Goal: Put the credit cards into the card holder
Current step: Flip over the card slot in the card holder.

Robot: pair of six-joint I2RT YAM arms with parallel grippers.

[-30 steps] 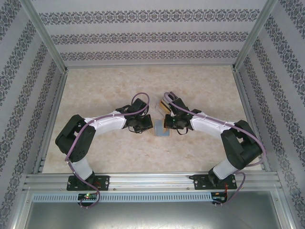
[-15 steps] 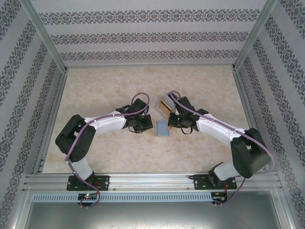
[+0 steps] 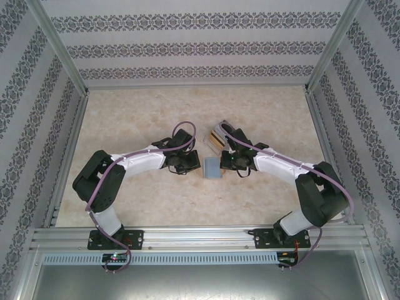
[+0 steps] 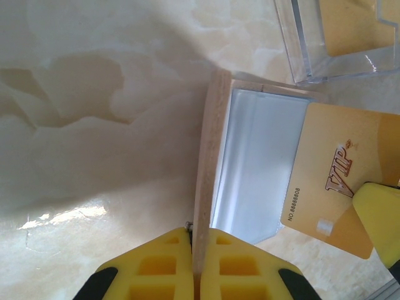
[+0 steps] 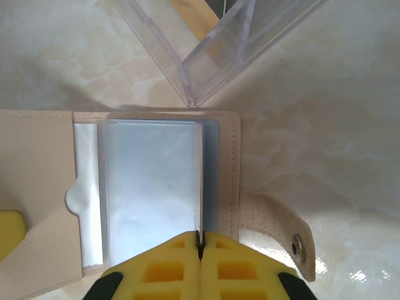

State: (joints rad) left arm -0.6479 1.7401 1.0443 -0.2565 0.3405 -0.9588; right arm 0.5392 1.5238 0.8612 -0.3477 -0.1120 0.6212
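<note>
The tan card holder (image 3: 212, 167) lies open mid-table, its greyish clear sleeves (image 5: 150, 187) facing up. My left gripper (image 4: 192, 234) is shut on the holder's tan cover (image 4: 206, 156) and holds that cover upright; from above this gripper (image 3: 190, 165) sits just left of the holder. An orange-yellow credit card (image 4: 325, 178) marked VIP hangs over the sleeves, with my right gripper (image 5: 200, 236) shut on it. From my right wrist the card (image 5: 200, 181) appears edge-on as a thin line near the holder's right side. In the top view the right gripper (image 3: 226, 164) is just right of the holder.
A clear plastic box (image 3: 217, 139) stands just behind the holder, with more cards inside (image 4: 350, 25); its corner (image 5: 194, 94) comes close to the holder's far edge. The holder's snap strap (image 5: 294, 240) sticks out to the right. Patterned walls ring the marble table (image 3: 125, 112).
The right arm swung its elbow outward and partly back, and its gripper shifted slightly right, uncovering more of the holder. The left arm has stayed put, still gripping the cover.
</note>
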